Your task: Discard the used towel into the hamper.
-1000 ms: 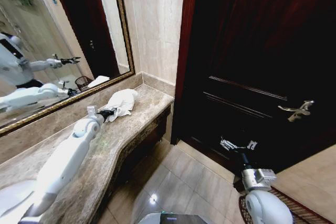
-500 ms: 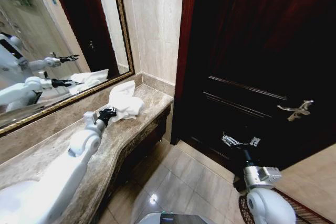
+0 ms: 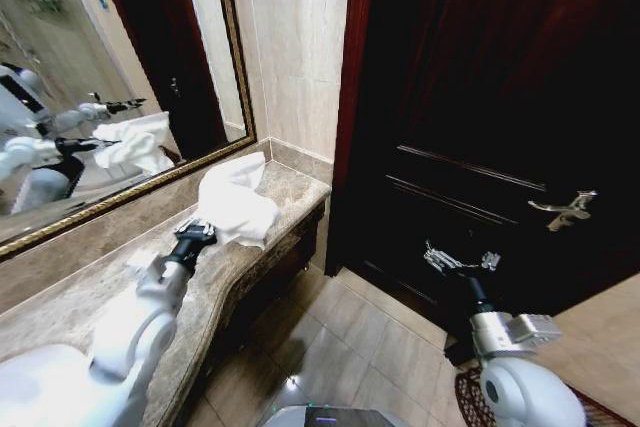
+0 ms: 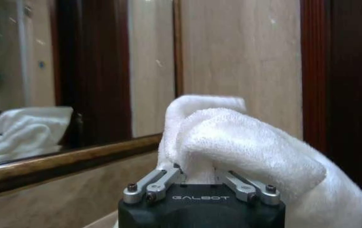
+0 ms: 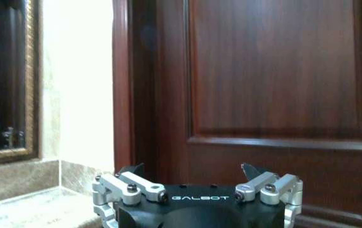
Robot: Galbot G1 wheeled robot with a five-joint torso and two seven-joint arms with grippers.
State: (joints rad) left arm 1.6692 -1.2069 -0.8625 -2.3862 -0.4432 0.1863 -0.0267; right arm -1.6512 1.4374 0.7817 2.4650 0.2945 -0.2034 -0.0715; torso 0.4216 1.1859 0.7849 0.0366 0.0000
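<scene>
White towel (image 3: 238, 202) lifted clear of the marble bench (image 3: 262, 247), bunched and drooping to the right, at the far right end of the bench near the wall corner. Left gripper (image 3: 197, 232) clamped on the towel's lower left edge, jaws pinching the terry cloth; in the left wrist view the towel (image 4: 244, 156) rising as a folded hump straight out of the left gripper (image 4: 199, 176). Towel and arm doubled in the gold-framed mirror (image 3: 120, 67) on the far left. Right gripper (image 3: 459, 260) hanging low on the right, above the tiled floor (image 3: 340, 347) and in front of the dark wooden door (image 3: 500, 97), jaws spread and holding nothing; same spread seen in the right wrist view (image 5: 197, 178). Woven rim of the hamper (image 3: 470, 392) just visible at the near right, partly behind the right arm.
</scene>
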